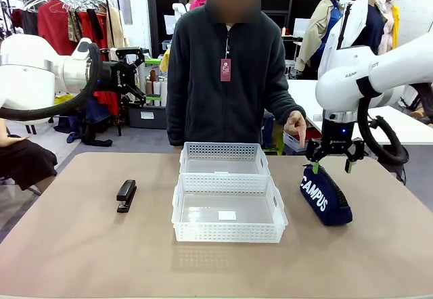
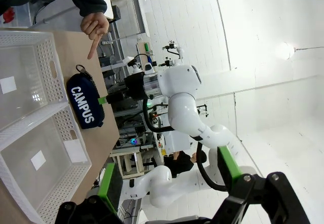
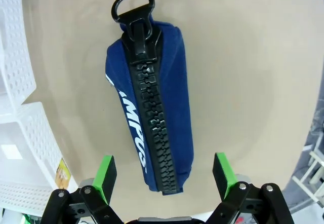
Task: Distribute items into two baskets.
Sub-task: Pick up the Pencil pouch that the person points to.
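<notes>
Two see-through white plastic baskets sit mid-counter, lattice walls with solid rims: the near one (image 1: 229, 232) and the other (image 1: 223, 151) touching it at 12 o'clock. The soft navy pouch (image 1: 326, 196) lies on the tan counter (image 1: 81, 251) at their 3 o'clock, with white "CAMPUS" print, a chunky black zip and a ring pull. The slim black stapler (image 1: 126, 195) is at 9 o'clock. The right claw (image 1: 332, 167) hangs over the pouch, spread wide and empty. The left claw (image 1: 153, 80) is up high at 10 o'clock, also wide open and empty.

White arms (image 1: 352, 82) — black jaws, green pads (image 3: 105, 176)
</notes>
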`<state>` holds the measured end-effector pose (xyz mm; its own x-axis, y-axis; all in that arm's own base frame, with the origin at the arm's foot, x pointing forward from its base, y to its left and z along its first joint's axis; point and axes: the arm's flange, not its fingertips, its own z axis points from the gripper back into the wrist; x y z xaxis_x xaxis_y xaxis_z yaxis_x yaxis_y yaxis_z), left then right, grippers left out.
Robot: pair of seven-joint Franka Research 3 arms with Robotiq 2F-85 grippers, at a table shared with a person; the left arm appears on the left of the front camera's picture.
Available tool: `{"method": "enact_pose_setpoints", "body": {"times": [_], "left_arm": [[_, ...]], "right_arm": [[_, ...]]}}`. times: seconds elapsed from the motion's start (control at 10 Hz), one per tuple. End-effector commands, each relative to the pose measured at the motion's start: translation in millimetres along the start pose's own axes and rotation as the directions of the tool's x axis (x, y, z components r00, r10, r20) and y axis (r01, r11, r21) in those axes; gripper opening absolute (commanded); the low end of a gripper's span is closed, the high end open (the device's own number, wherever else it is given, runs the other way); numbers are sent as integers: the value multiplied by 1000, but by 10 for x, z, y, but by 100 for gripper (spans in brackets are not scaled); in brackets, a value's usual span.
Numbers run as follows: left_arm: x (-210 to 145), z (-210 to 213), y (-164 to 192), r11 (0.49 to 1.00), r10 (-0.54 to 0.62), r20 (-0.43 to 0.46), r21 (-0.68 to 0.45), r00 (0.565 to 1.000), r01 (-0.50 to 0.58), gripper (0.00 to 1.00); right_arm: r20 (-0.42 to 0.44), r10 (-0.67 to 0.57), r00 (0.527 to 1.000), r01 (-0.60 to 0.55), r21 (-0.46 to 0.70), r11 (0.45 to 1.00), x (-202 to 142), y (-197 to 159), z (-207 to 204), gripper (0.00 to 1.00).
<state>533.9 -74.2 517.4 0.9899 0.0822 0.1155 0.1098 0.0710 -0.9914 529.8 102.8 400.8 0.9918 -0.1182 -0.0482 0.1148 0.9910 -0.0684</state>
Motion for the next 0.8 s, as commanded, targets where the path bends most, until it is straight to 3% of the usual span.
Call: {"method": "enact_pose_setpoints", "body": {"times": [0.0,0.3,0.4,0.7], "left_arm": [[-5,8,-23,1000,-1,2,-1,1000,1,100],[-5,8,-23,1000,-1,2,-1,1000,1,100],[-5,8,-23,1000,-1,2,-1,1000,1,100],[-5,8,-23,1000,-1,2,-1,1000,1,100]], "right_arm": [[7,-27,1000,27,0,1000,41,80,-83,100],[1,-41,999,41,23,999,128,156,-253,100],[1,-13,1000,13,35,999,134,144,-259,90],[-6,-20,1000,20,28,999,144,137,-249,33]]}}
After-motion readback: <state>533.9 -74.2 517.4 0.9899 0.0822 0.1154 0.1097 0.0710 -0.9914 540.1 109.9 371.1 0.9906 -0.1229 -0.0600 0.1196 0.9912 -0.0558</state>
